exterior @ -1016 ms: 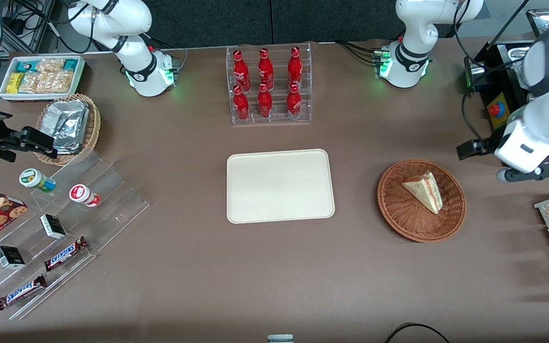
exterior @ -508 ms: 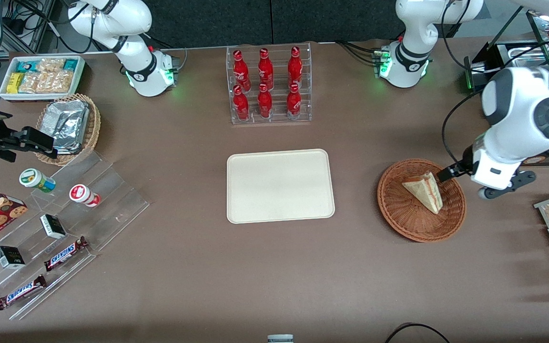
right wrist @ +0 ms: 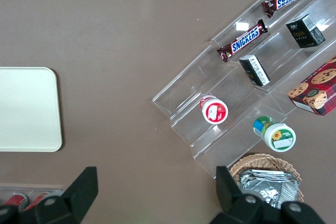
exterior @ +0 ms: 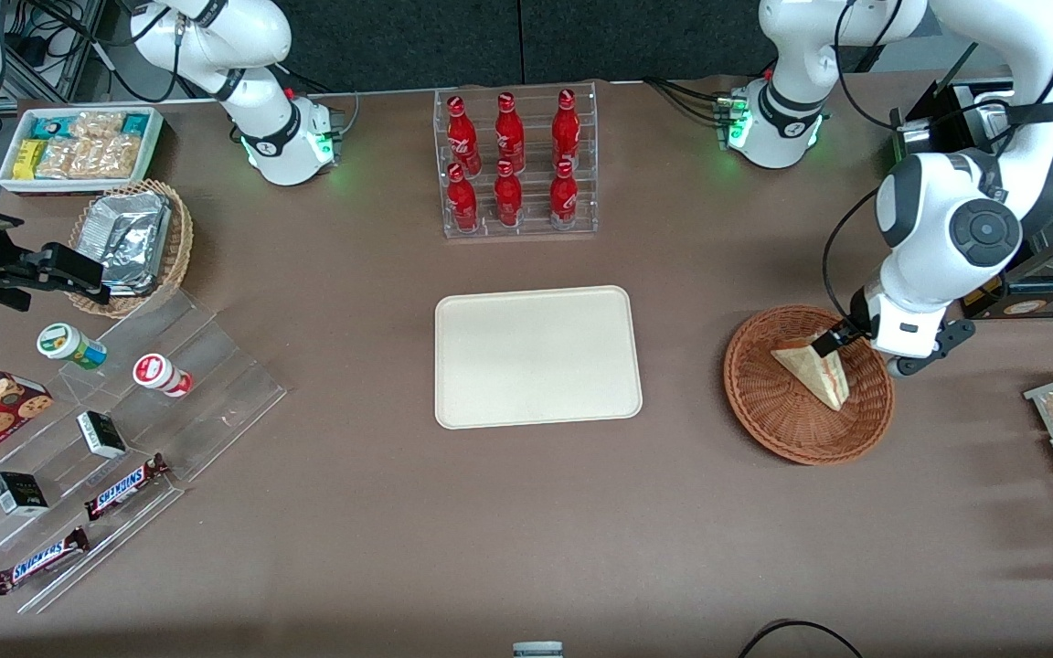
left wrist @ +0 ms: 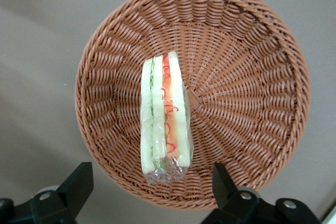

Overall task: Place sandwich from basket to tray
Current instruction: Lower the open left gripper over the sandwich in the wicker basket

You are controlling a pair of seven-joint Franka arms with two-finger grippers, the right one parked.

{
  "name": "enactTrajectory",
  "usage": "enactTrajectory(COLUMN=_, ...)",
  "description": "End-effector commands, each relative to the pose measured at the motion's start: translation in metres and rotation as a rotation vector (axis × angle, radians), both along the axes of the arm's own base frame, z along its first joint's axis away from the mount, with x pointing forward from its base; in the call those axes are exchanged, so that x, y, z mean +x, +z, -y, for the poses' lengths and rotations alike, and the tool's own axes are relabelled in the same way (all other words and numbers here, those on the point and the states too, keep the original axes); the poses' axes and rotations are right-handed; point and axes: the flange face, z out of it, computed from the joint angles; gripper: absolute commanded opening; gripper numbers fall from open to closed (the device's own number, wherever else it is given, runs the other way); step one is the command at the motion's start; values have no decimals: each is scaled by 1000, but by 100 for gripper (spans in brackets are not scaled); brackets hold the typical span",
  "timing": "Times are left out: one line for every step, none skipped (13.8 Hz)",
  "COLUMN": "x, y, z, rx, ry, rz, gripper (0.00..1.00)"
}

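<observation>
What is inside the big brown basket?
One sandwich lies in the basket, wrapped in clear film, nothing else. The weave under it is hidden. The open tool hangs above it.

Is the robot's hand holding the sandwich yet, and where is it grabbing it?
Nothing is held. The open hand hovers above the triangular beige sandwich, which lies in the reddish-brown wicker basket.
</observation>
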Motion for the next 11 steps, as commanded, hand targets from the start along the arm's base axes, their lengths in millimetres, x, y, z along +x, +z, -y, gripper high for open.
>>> enactTrajectory(x=-13, y=-18, z=3, rx=-2, ry=59, rz=51, gripper=100)
enactTrajectory(x=-13, y=-27, z=4, rx=-2, ry=75, rz=51, gripper=100)
enactTrajectory(x=-12, y=-32, z=4, rx=-2, ry=77, rz=47, gripper=100)
enactTrajectory(x=-12, y=-35, z=5, rx=-3, ry=75, rz=50, gripper=100)
enactTrajectory(x=-12, y=-39, z=6, rx=-3, ry=79, rz=50, gripper=100)
enactTrajectory(x=-12, y=-43, z=6, rx=-3, ry=80, rz=49, gripper=100)
enactTrajectory(x=-12, y=-46, z=6, rx=-2, ry=80, rz=44, gripper=100)
enactTrajectory(x=-12, y=-51, z=7, rx=-2, ry=80, rz=43, gripper=100)
enactTrajectory(x=-10, y=-54, z=6, rx=-5, ry=87, rz=55, gripper=100)
enactTrajectory(x=-11, y=-61, z=7, rx=-5, ry=92, rz=56, gripper=100)
enactTrajectory(x=-12, y=-65, z=6, rx=-8, ry=94, rz=65, gripper=100)
